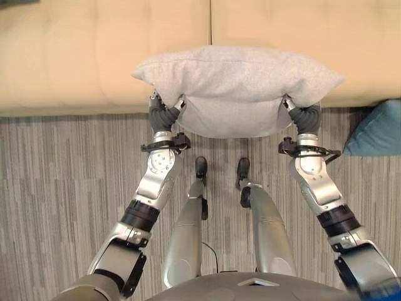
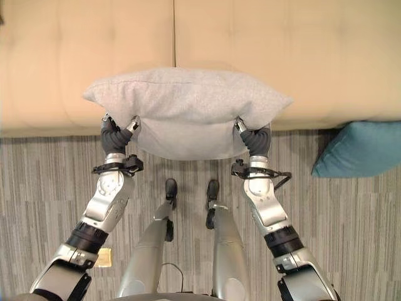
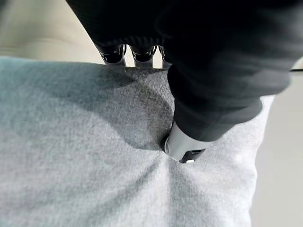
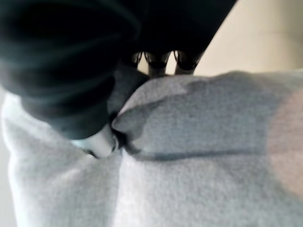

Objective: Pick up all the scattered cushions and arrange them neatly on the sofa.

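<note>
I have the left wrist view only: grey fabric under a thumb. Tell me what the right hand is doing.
Observer: The right hand pinches the grey cushion at its right end; the left hand pinches the left one.
Operator: Say where the cushion hangs.
Observer: Across the front edge of the beige sofa, partly over the seat.
Operator: Report any other cushions.
Observer: One teal cushion lies on the striped floor at the robot's right, beside the sofa's front.
</note>
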